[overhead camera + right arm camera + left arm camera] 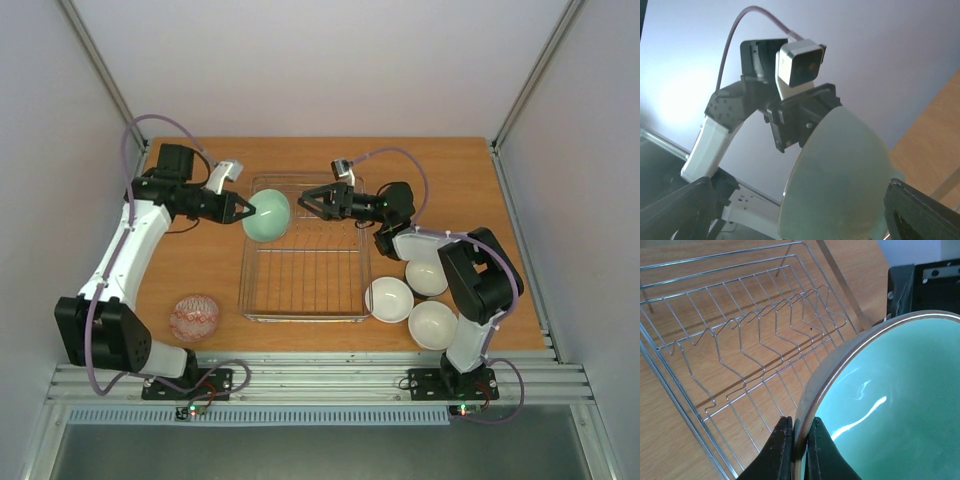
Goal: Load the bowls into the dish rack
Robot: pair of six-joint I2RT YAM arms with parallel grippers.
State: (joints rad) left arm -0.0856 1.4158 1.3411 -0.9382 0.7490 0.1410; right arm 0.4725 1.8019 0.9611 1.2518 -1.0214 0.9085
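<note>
- The left pincer [247, 208] is closed on the rim of the mint green bowl [268, 215]; in the left wrist view one finger is inside the rim and one outside.
- This bowl is in the air, turned on its edge, above the far left corner of the dish rack [300, 318]. I think the rim grip is chosen for that reason: a bowl on edge can go down between the bent wire dividers [765, 335] of the rack.
- The right pincer [302, 200] stands open just beside the same bowl, from the other side. Its fingers are spread open just short of the bowl and do not seem to touch it. Perhaps it is there to steady the bowl, but this is only my guess.
- No bowl is inside the rack yet, so the loading looks to be at its beginning.
- Three bowls with white insides [389, 298] sit together on the counter [200, 270], just right of the rack and close to the right arm, which is probably meant to reach them.
- The patterned bowl [195, 317] lies upside down to the left of the rack, on the left arm's side.
- I can read no brand, label or writing in any view.
</note>
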